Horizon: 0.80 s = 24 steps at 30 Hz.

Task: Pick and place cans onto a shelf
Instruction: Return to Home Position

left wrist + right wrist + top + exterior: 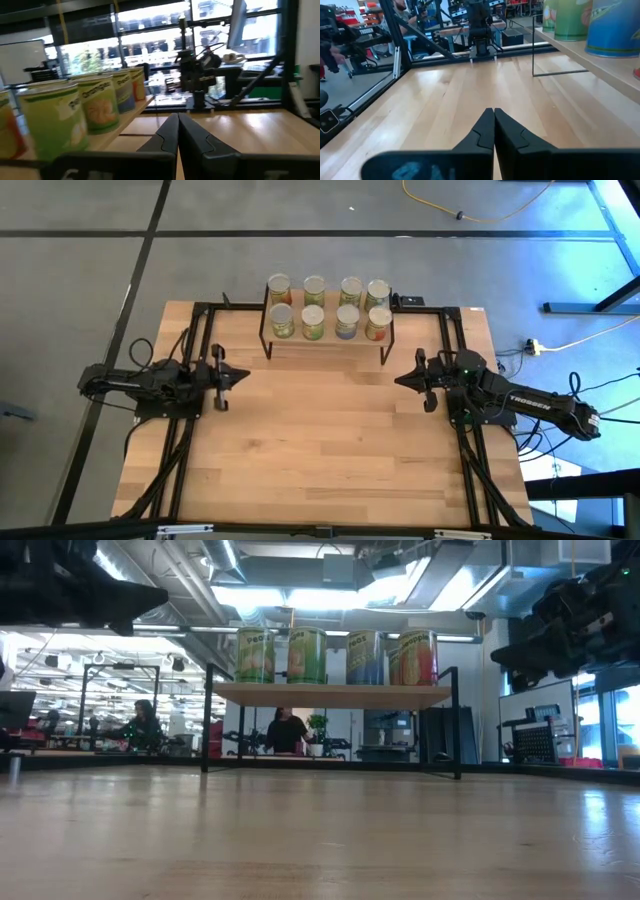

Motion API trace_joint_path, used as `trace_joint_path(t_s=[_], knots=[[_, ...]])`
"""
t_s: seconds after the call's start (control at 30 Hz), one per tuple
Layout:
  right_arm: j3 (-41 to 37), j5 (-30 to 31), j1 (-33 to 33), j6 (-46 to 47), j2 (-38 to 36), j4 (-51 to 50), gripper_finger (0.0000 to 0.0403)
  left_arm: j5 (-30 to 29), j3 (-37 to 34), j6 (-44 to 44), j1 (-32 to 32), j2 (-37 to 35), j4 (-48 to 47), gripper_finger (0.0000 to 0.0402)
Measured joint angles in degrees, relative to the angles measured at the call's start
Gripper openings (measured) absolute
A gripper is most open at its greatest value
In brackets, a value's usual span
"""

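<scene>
I looked out on a big open workshop: grey concrete floor (pixel 80 280) around the rig, ducts and strip lights (pixel 300 595) overhead, benches and racks far at the back. One person (pixel 143 722) sat at a desk on the low view's left side, and another (pixel 287 730) showed through the gap under the rack. A yellow cable (pixel 480 212) lay looped on the floor beyond the far edge.

The tabletop (pixel 320 445) was pale butcher-block wood with a black metal frame (pixel 452 350) running along its left, right and far edges. The left arm (pixel 140 385) lay along the left edge and the right arm (pixel 530 402) along the right edge, both pointing inward towards the middle.

The shelf (pixel 330 694) stood at the middle of the far edge on its thin black legs. The cans (pixel 313 323) were all on its top board, eight of them upright in two rows of four, with green, blue and orange-red labels.

The left gripper (pixel 240 374) hung over the tabletop near the shelf's left front leg, clear of it, its fingers pressed together on nothing. The right gripper (pixel 402 378) mirrored it off the shelf's right front leg, fingers likewise pressed together and holding nothing.
</scene>
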Motion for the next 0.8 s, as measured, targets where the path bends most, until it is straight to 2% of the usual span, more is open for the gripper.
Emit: trace_joint_path(t_s=[0.13, 0.3, 0.6, 0.8], knots=[[0.0, 0.4, 0.0, 1.7, 0.0, 0.0, 0.0006, -1.6, 0.0, 0.0, 0.0, 0.0, -1.5, 0.0], [0.0, 5.5, 0.0, 1.5, 0.0, -0.1, 0.0015, -1.7, 0.0, -4.0, 0.0, 0.0, -4.9, 0.0], [0.0, 6.0, 0.0, 1.3, 0.0, -0.1, 0.002, 10.3, 0.0, -4.7, 0.0, 0.0, -9.9, 0.0], [0.0, 6.0, 0.0, 1.3, 0.0, -0.1, 0.002, 11.8, 0.1, -4.9, 0.0, 0.1, -11.6, 0.0]])
